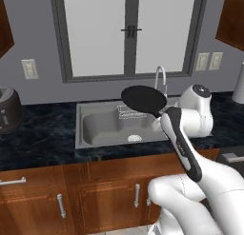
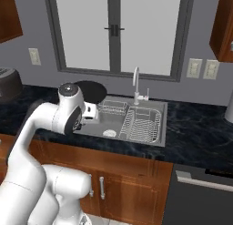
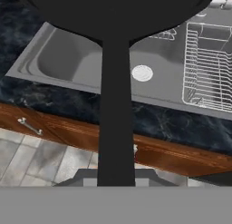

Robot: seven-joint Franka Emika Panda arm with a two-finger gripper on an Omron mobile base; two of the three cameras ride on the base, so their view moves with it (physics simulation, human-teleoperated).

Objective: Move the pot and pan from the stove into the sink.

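The black pan [image 1: 143, 100] hangs in the air over the back of the sink [image 1: 102, 129], its round dish towards the window. My gripper [image 1: 160, 119] is shut on the pan's long handle [image 3: 115, 119]. From the right base view, the pan [image 2: 93, 91] sits just behind my hand [image 2: 91, 112], above the left basin of the sink [image 2: 109, 125]. In the hand view the pan [image 3: 115, 10] spans the top, with the sink [image 3: 68, 60] and its drain [image 3: 142, 73] below it. The pot and the stove are out of view.
A gooseneck faucet [image 2: 135, 83] rises at the sink's back edge. A wire dish rack [image 2: 143, 124] lies in the sink's right part. A dark toaster [image 1: 7, 108] stands on the counter at far left. A dark appliance front with a silver handle [image 2: 200, 178] is lower right.
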